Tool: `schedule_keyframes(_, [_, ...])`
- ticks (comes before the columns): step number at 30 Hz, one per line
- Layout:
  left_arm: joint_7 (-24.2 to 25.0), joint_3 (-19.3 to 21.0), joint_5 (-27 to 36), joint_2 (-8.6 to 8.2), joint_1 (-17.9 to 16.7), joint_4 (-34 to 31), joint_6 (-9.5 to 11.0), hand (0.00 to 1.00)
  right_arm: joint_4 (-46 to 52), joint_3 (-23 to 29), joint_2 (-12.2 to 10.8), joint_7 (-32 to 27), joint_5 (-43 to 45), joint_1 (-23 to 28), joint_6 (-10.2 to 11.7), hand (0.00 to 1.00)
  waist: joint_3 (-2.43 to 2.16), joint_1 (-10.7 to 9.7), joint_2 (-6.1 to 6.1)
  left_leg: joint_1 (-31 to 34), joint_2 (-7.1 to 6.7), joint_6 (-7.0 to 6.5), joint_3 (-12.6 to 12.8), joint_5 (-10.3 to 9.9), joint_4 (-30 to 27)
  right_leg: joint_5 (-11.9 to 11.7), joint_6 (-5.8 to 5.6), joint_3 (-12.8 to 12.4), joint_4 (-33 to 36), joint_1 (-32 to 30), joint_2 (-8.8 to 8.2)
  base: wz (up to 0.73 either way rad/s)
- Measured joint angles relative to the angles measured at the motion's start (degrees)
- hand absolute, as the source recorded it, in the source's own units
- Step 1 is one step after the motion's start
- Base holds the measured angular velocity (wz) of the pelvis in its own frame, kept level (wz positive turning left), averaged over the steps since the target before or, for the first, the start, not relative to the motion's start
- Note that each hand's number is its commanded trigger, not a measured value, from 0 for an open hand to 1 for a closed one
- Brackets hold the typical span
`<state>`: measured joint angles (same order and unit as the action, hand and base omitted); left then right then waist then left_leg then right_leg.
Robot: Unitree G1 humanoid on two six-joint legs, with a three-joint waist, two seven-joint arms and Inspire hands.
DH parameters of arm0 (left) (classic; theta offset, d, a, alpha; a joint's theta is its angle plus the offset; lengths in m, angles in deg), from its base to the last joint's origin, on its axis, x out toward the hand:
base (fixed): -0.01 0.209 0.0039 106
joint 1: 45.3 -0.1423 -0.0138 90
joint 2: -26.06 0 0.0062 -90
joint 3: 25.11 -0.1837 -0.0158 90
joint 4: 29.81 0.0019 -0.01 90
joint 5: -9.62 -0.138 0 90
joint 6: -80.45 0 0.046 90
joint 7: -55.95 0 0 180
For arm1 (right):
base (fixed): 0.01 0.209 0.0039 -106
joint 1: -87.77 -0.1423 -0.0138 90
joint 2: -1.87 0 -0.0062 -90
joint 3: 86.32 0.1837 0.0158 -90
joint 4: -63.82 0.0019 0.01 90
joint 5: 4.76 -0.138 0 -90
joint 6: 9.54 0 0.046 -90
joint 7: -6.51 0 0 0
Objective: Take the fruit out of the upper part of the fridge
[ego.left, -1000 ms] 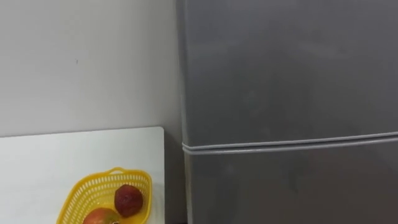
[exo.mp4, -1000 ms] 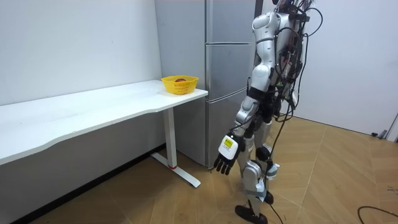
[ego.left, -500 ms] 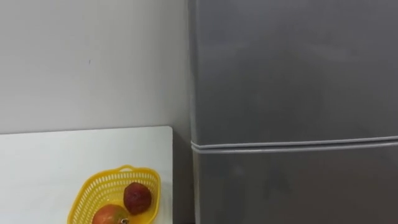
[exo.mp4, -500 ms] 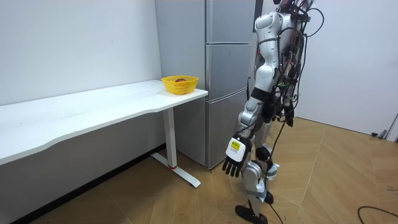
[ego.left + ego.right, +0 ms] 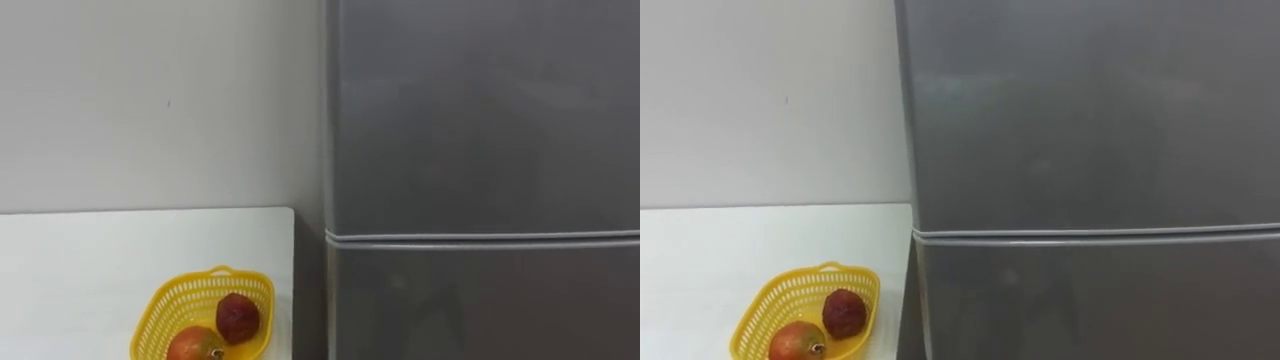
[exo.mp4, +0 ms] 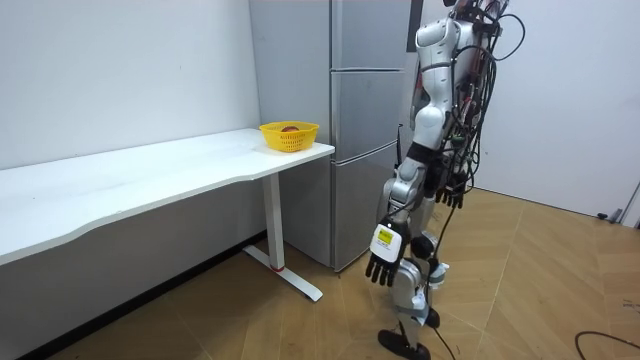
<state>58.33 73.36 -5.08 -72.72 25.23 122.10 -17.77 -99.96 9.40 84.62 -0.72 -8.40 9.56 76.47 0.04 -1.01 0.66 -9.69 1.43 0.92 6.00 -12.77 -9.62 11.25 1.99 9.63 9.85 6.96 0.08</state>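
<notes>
A tall grey fridge (image 5: 480, 120) fills the right of the eye views, both doors closed. A pale seam (image 5: 480, 238) divides the upper door from the lower door (image 5: 480, 305). In the room view I stand upright on the wooden floor, close to the fridge (image 6: 365, 40) and facing it. My left hand (image 6: 385, 262) hangs low beside my leg, fingers loose and open, holding nothing. My right hand (image 6: 450, 195) hangs at hip height on my far side, fingers relaxed and empty.
A white table (image 5: 100, 260) stands against the wall, left of the fridge. On its near corner sits a yellow basket (image 5: 160, 300) with a dark red fruit (image 5: 237, 317) and an orange-red fruit (image 5: 195, 345). A narrow gap separates table and fridge.
The eye view has shifted left, so fridge and basket sit further right in the picture. In the room view my left arm moved slightly back toward my leg, and my right hand swung lower.
</notes>
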Motion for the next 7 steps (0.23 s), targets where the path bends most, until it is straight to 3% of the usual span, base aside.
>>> schedule_keyframes(7, [-0.05,-0.76,-0.9,0.0,1.75,0.21,-0.47,0.0,-0.03,-0.09,-0.03,1.15,5.22,-0.72,-1.21,0.0,0.06,0.04,-0.3,-0.04,-0.01,0.0,0.01,0.0,-0.08,0.02,-0.02,0.04,0.1,0.07,-0.03,0.0])
